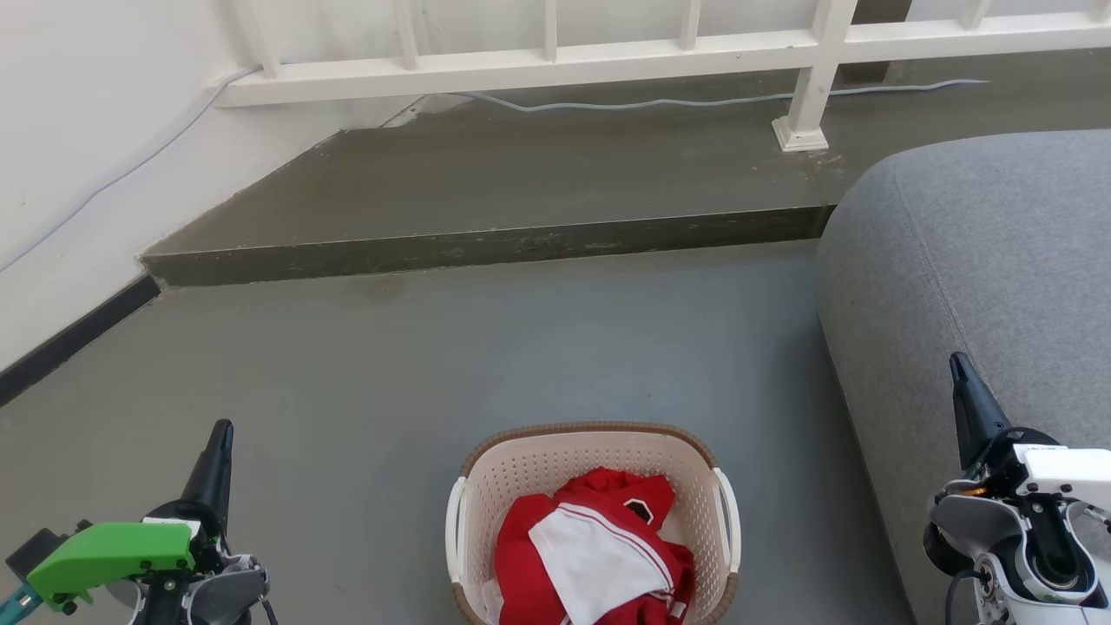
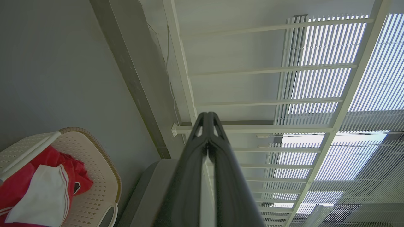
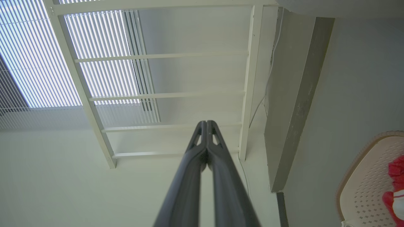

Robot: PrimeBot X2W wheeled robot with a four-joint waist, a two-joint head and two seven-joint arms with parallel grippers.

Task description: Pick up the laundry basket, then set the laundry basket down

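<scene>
Grey floor (image 1: 521, 347), with grey sofa (image 1: 981, 278) at right and white railing (image 1: 555, 65) above a raised step (image 1: 486, 247). Laundry basket (image 1: 538, 473) upright on floor, low centre, near sofa. Red and white clothes (image 1: 599, 547) inside. Left gripper (image 1: 223, 427) and right gripper (image 1: 956, 360) to either side, clear of basket: fingers pressed together, holding nothing.

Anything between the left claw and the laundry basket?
Nothing. In the head view, bare grey floor runs from the shut left claw to the laundry basket.
</scene>
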